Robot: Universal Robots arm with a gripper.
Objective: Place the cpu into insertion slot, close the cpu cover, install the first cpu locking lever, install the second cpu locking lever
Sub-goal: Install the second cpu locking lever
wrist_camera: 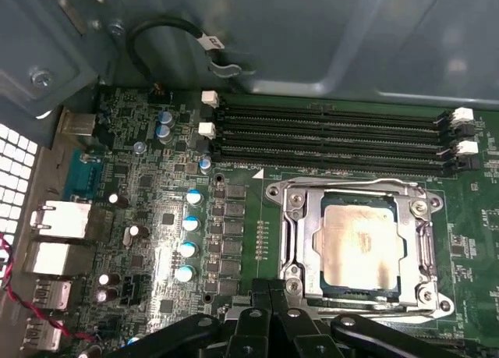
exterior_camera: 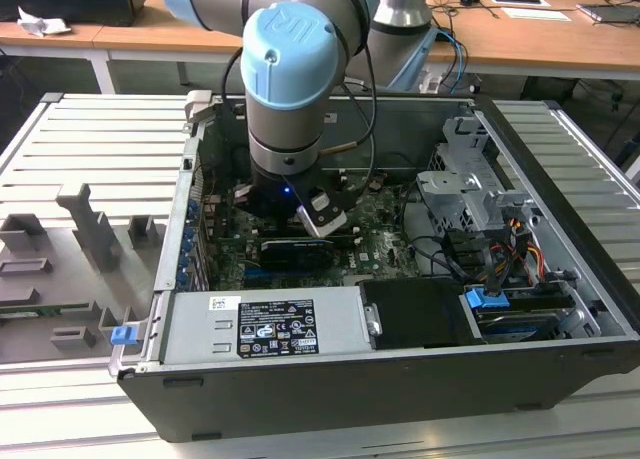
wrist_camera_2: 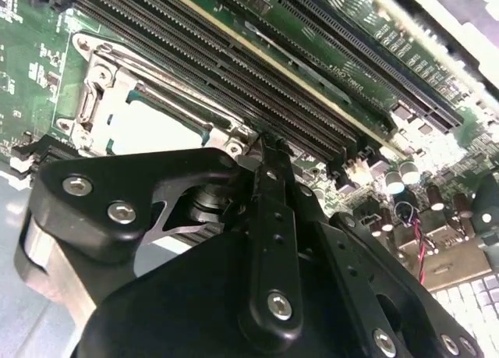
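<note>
Cpu seated in insertion slot, just ahead of fingers; cpu cover down, framing chip. Fingers pressed together, holding nothing, tips low beside socket's near edge, apparently positioned for work on socket hardware. Green board around.

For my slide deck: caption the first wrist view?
Cpu seated in the socket, cpu cover closed over it, pincer at the frame's edge.

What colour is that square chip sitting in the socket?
Dull silver-beige, seen best in the first wrist view: the cpu.
</note>
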